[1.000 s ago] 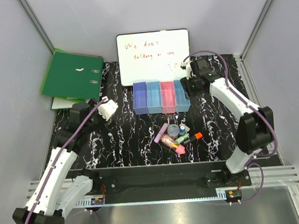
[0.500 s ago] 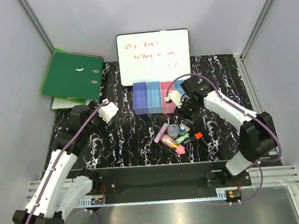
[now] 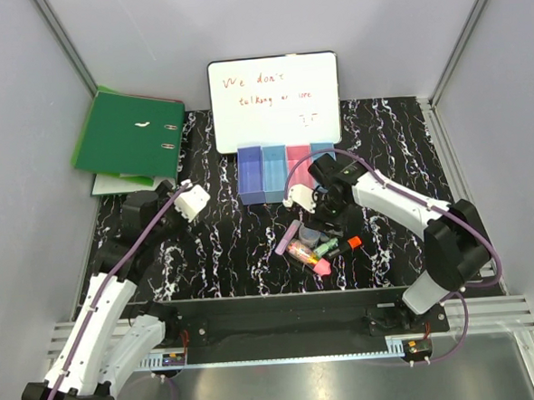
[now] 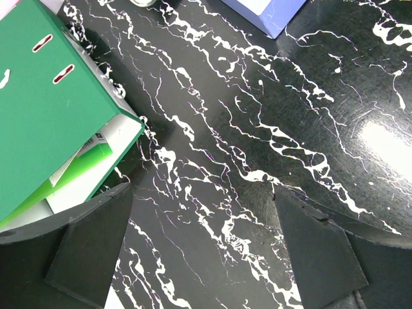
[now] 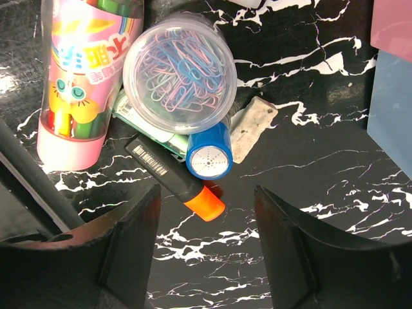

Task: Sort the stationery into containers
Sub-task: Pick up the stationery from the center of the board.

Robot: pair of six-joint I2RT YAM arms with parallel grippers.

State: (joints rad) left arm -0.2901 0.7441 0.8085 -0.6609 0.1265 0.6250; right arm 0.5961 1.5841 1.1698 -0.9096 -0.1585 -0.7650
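The stationery lies in a pile at front centre: a lilac marker (image 3: pixel 287 238), a pink-capped tube of pens, a green highlighter (image 3: pixel 325 248) and an orange-capped one (image 3: pixel 350 245). In the right wrist view I see a blue-capped bottle (image 5: pixel 209 158), the orange-capped black highlighter (image 5: pixel 177 180), a round clear tub of paper clips (image 5: pixel 179 72) and a pink tube of pens (image 5: pixel 84 77). My right gripper (image 5: pixel 206 257) is open, empty, just above the pile (image 3: pixel 320 213). The four joined bins (image 3: pixel 288 171) stand behind. My left gripper (image 4: pixel 206 257) is open and empty over bare table (image 3: pixel 149 203).
A green ring binder (image 3: pixel 129 136) lies at the back left, also close in the left wrist view (image 4: pixel 45 96). A whiteboard with red writing (image 3: pixel 274 100) leans behind the bins. A grey eraser (image 5: pixel 252 129) lies by the bottle. Pink (image 5: pixel 393 26) and light blue (image 5: pixel 389 109) bin corners show at right.
My right arm has swung from the back right beside the bins forward and left, down over the stationery pile. The left arm has barely moved.
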